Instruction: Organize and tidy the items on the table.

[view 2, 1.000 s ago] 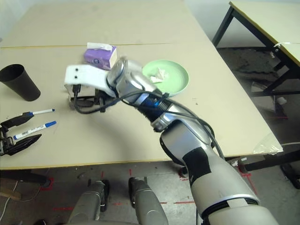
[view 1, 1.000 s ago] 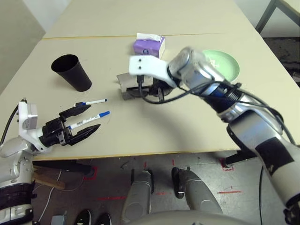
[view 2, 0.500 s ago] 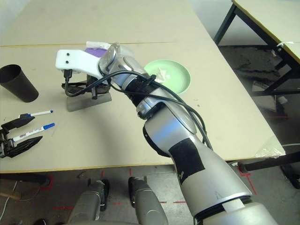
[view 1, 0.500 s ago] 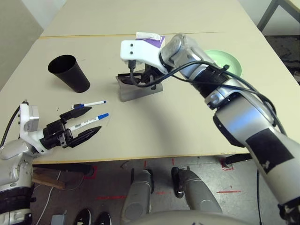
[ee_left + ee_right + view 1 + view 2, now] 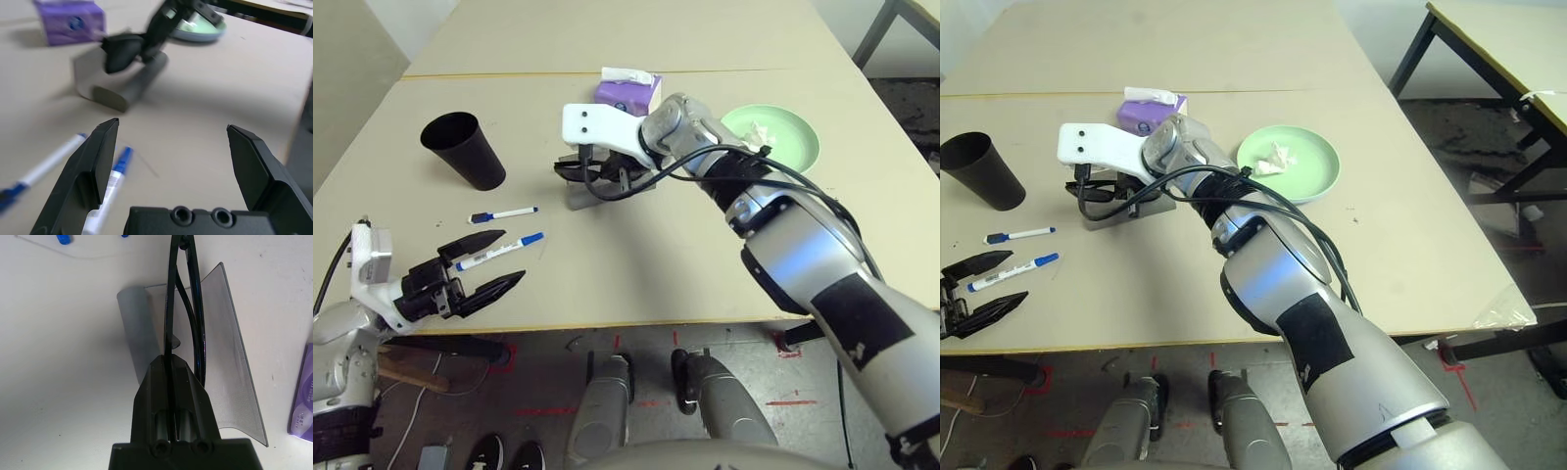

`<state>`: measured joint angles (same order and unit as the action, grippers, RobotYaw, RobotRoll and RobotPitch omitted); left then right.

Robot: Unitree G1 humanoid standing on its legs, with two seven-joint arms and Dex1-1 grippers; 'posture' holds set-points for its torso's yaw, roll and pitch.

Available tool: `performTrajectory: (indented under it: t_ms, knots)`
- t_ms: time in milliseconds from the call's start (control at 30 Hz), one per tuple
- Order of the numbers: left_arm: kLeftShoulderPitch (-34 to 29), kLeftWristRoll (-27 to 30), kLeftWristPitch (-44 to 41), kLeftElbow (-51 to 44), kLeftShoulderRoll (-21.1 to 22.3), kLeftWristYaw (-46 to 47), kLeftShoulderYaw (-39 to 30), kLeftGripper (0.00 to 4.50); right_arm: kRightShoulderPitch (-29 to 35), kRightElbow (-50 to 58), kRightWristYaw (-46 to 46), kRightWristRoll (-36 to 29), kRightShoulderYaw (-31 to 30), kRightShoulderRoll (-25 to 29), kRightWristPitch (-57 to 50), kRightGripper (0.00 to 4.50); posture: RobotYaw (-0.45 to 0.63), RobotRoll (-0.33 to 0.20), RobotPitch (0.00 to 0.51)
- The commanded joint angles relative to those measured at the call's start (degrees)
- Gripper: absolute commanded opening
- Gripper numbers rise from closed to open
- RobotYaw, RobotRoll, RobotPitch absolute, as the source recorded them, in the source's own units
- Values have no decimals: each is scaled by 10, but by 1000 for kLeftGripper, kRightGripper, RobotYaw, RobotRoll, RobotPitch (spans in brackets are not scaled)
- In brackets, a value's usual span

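1. The step in hand looks like putting the sunglasses [image 5: 183,308] into the open grey glasses case [image 5: 215,367]. The right claw [image 5: 172,363] is clamped on the folded sunglasses and holds them just over the case, which lies open on the tabletop [image 5: 636,264] between the black cup [image 5: 462,150] and the green plate [image 5: 793,132].
2. The next move, as I judge it, calls for lowering the sunglasses squarely into the trough of the case before the fingers part. The case is light and open, so a crooked push could slide or tip it.
3. The left claw [image 5: 484,276] hangs at the near edge of the tabletop with its fingers wide apart and holding nothing. The two markers [image 5: 499,253] lie just beyond it, untouched.
4. The tissue [image 5: 1275,157] sits on the green plate, and a purple tissue pack [image 5: 626,90] stands behind the case.
5. Compared with a second ago, the right claw has swung leftward with the sunglasses and now sits over the case. The left claw has barely shifted, and the markers and cup lie as before.
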<state>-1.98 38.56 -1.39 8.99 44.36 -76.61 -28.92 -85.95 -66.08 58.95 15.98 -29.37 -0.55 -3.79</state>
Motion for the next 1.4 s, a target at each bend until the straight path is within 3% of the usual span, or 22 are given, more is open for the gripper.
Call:
performTrajectory:
  t_ms: [33, 700, 1367, 1400]
  knots:
    - [-5, -4, 2, 7, 1, -3, -4, 4500, -10, -9, 1, 7, 13, -5, 7, 8, 108, 0, 235]
    - [-55, -1, 10, -32, -26, 8, -9, 4500, 0, -22, 3, 26, 20, -16, 21, 8, 144, 0, 262]
    - [-58, 0, 22, -31, -37, 19, -10, 4500, 3, -49, 4, 54, 17, -9, 39, 8, 145, 0, 262]
    - [-59, 0, 22, -32, -38, 20, -9, 4500, 3, -50, 1, 56, 17, -8, 40, 561, 145, 0, 262]
